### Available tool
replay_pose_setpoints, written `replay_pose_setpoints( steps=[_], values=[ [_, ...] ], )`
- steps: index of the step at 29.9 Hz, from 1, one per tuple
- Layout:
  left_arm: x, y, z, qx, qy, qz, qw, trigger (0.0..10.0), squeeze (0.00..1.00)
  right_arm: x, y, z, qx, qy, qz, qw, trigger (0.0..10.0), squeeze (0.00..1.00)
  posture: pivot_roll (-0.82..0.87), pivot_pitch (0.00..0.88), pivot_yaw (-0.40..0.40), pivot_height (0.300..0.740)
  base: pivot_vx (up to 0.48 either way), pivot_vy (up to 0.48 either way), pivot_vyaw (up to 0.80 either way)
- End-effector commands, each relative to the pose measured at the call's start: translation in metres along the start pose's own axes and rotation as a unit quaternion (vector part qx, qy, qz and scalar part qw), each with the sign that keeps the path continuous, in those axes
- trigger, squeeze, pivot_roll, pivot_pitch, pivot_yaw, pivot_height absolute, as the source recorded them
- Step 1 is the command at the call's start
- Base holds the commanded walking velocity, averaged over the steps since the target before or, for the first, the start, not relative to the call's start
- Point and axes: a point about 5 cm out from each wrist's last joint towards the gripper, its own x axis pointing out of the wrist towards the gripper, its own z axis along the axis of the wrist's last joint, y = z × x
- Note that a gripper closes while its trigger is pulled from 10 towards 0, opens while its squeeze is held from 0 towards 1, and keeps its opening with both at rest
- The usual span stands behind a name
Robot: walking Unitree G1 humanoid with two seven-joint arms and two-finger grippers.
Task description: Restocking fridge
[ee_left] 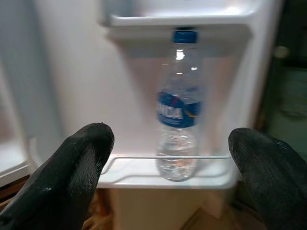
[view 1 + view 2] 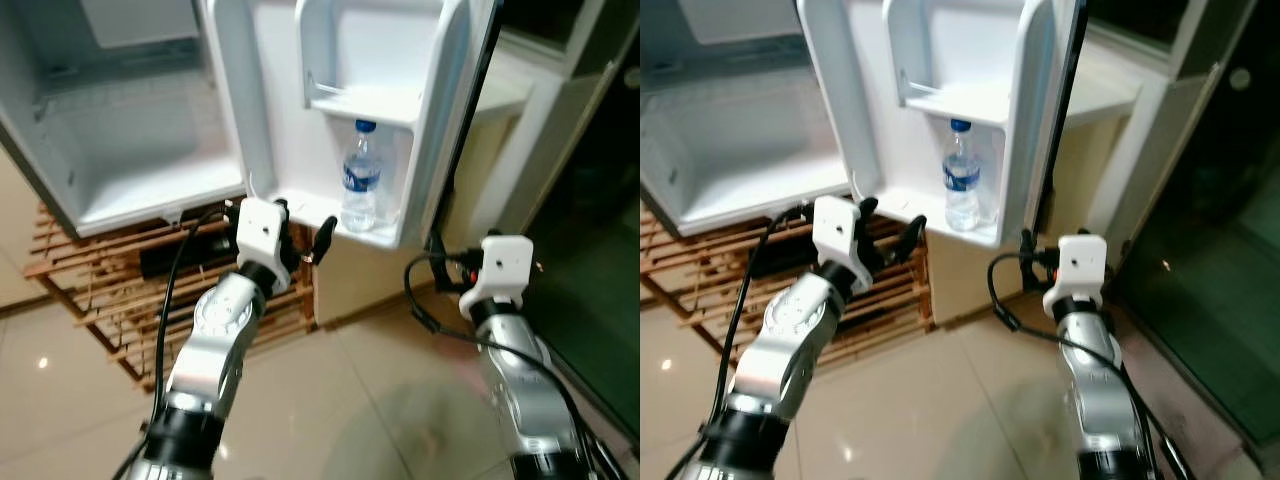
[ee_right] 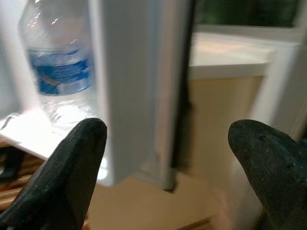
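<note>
Left wrist view looks past two black fingers (image 1: 72, 172) spread wide apart and empty, straight at a water bottle (image 1: 178, 105) standing upright on the lowest shelf of the open fridge door (image 2: 245, 120), behind its low rail. The left gripper (image 2: 305, 240) is raised on a bent forearm, just short of the shelf's front edge and to the bottle's left. The right gripper (image 3: 163, 167) hangs lower by the door's outer edge, its fingers also well apart, straddling that edge without touching it.

Clear thin plastic, blue cap (image 2: 366, 126), blue label: the bottle looks full, so moderately heavy, smooth and probably slippery, with walls that give under a hard squeeze. The labelled middle seems the safest place to grip it.

Beyond the door lie the bare white fridge interior (image 2: 130, 130) and a wooden slatted rack (image 2: 100, 290) under it.
</note>
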Motion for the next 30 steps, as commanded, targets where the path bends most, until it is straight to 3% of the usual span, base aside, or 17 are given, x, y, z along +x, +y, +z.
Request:
replay_pose_setpoints(
  steps=[1,4,6,8,10,14,19,23,30],
  values=[
    [-0.004,0.006,-0.003,-0.001,0.005,0.022,1.0,10.0,0.0,0.002,0.007,0.003,0.005,-0.007,0.014,1.0,10.0,0.0,-0.03,0.0,0.019,0.74,0.0,0.0,0.68],
    [-0.007,0.011,-0.008,-0.008,0.005,0.043,0.999,10.0,0.0,0.004,0.005,0.003,0.011,-0.01,0.007,1.0,10.0,0.0,-0.04,0.0,0.017,0.74,0.0,0.0,0.68],
    [-0.02,0.031,-0.02,-0.006,0.023,0.11,0.994,10.0,0.0,0.003,-0.002,0.0,0.016,-0.011,-0.008,1.0,10.0,0.0,-0.03,0.0,0.013,0.74,0.0,0.0,0.66],
    [-0.03,0.04,-0.027,-0.018,0.037,0.133,0.99,10.0,0.0,0.001,-0.008,-0.004,0.016,-0.006,-0.017,1.0,10.0,0.0,-0.03,0.0,0.01,0.74,0.0,0.0,0.65],
    [-0.044,0.043,-0.037,-0.034,0.059,0.143,0.987,10.0,0.0,-0.005,-0.018,-0.012,0.006,0.004,-0.034,0.999,10.0,0.0,-0.02,0.0,0.002,0.74,0.0,0.0,0.63],
    [-0.056,0.033,-0.042,-0.003,0.075,0.113,0.991,10.0,0.0,-0.014,-0.028,-0.021,-0.007,0.02,-0.057,0.998,10.0,0.0,-0.02,0.0,-0.004,0.74,0.0,0.0,0.61],
    [-0.055,0.031,-0.04,-0.005,0.063,0.109,0.992,10.0,0.0,-0.016,-0.028,-0.026,-0.01,0.027,-0.055,0.998,10.0,0.0,-0.02,0.0,-0.002,0.74,0.0,-0.322,0.12],
    [-0.044,0.033,-0.033,0.0,0.048,0.112,0.993,10.0,0.0,-0.013,-0.023,-0.025,-0.012,0.022,-0.049,0.998,10.0,0.0,-0.03,0.0,0.011,0.74,0.297,-0.374,0.0],
    [-0.042,0.029,-0.033,-0.005,0.047,0.099,0.994,10.0,0.0,-0.016,-0.021,-0.029,-0.015,0.026,-0.047,0.998,10.0,0.0,-0.04,0.0,0.016,0.74,0.297,-0.373,0.0]
  ],
)
